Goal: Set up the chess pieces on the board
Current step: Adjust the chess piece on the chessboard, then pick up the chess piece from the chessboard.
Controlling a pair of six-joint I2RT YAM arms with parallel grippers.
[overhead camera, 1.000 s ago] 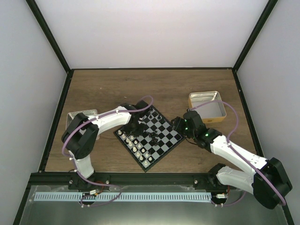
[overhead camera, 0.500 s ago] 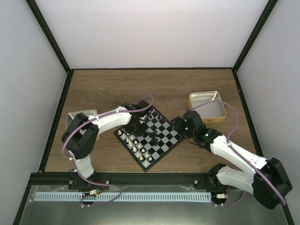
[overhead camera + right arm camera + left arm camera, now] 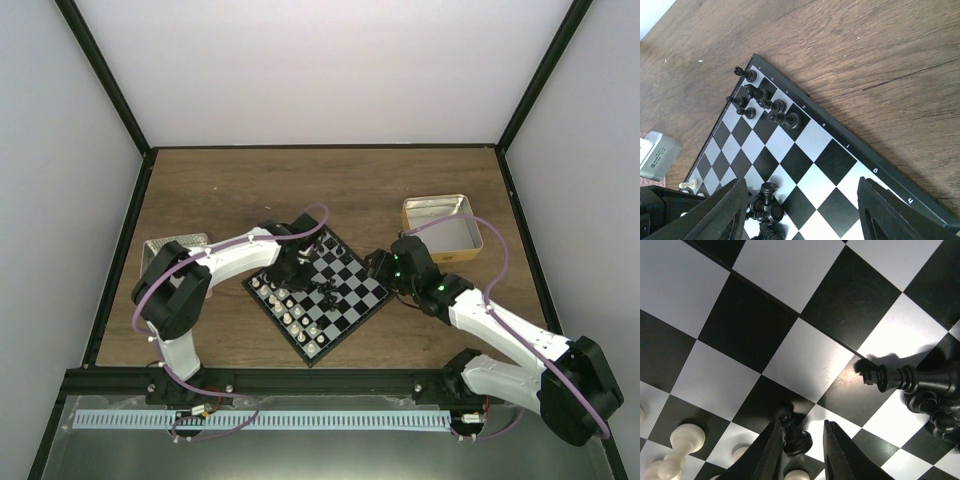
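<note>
The board (image 3: pixel 345 262) lies rotated like a diamond on the table. White pieces (image 3: pixel 290 305) stand along its near-left edge. Several black pieces (image 3: pixel 318 243) stand at its far corner, and a heap of black pieces (image 3: pixel 328 291) lies mid-board. My left gripper (image 3: pixel 300 262) hangs low over the board, open. In the left wrist view a black pawn (image 3: pixel 796 437) sits between the fingers against the left finger (image 3: pixel 771 455), with a gap to the right one. My right gripper (image 3: pixel 376 268) is wide open and empty over the board's right edge (image 3: pixel 860 150).
A tan-rimmed metal tray (image 3: pixel 470 235) sits right of the board. A silver tin (image 3: pixel 175 245) sits at the left. In the left wrist view a black piece (image 3: pixel 900 377) lies toppled beside the heap (image 3: pixel 935 407), and white pawns (image 3: pixel 687 437) stand at lower left.
</note>
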